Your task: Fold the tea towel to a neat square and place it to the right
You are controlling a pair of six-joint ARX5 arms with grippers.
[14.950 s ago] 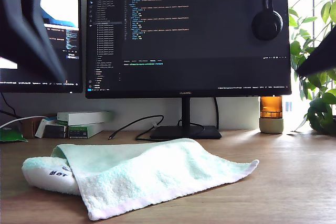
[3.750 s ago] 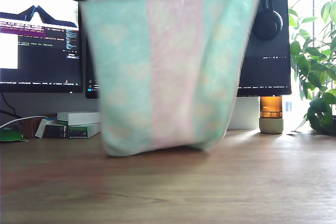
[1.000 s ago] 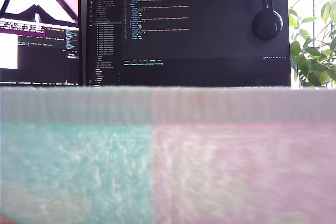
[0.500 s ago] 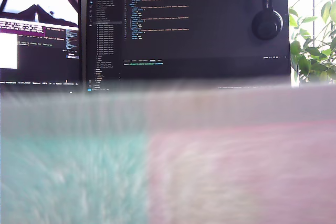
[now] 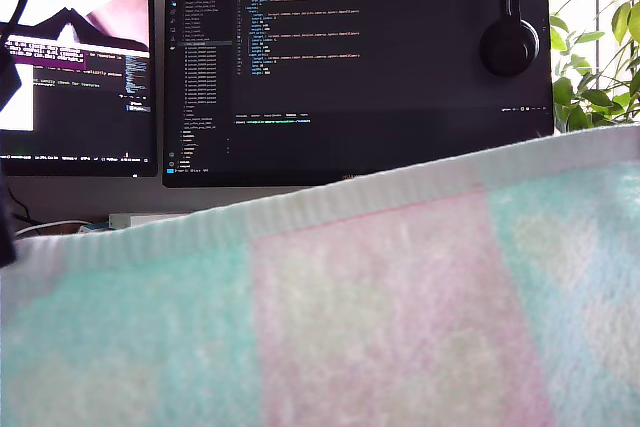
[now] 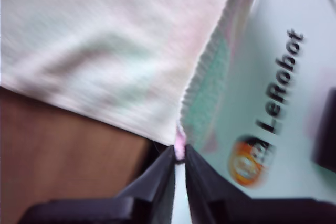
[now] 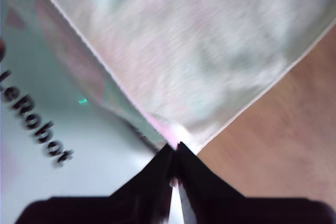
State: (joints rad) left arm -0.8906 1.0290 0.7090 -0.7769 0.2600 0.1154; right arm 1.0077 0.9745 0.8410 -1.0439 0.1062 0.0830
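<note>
We held the tea towel [image 5: 380,317] stretched in front of the monitor [image 5: 355,67]; our first claw [image 6: 179,156] and second claw [image 7: 175,153] each pinched a corner above the worktop [image 6: 63,145].

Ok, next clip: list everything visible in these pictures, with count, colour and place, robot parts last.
tea towel: one, mint green with pink band and pale edging, fills the lower half of the exterior view; printed "LeRobot" lettering shows in both wrist views
monitors: two, dark screens with text, behind the towel
headphones: one pair, black, hung on the larger monitor's upper corner at the exterior view's right
plant: one, green, exterior view's right edge
table: one, brown wood, under the towel
my first gripper: black, shut on a towel corner
my second gripper: black, shut on another towel corner
</note>
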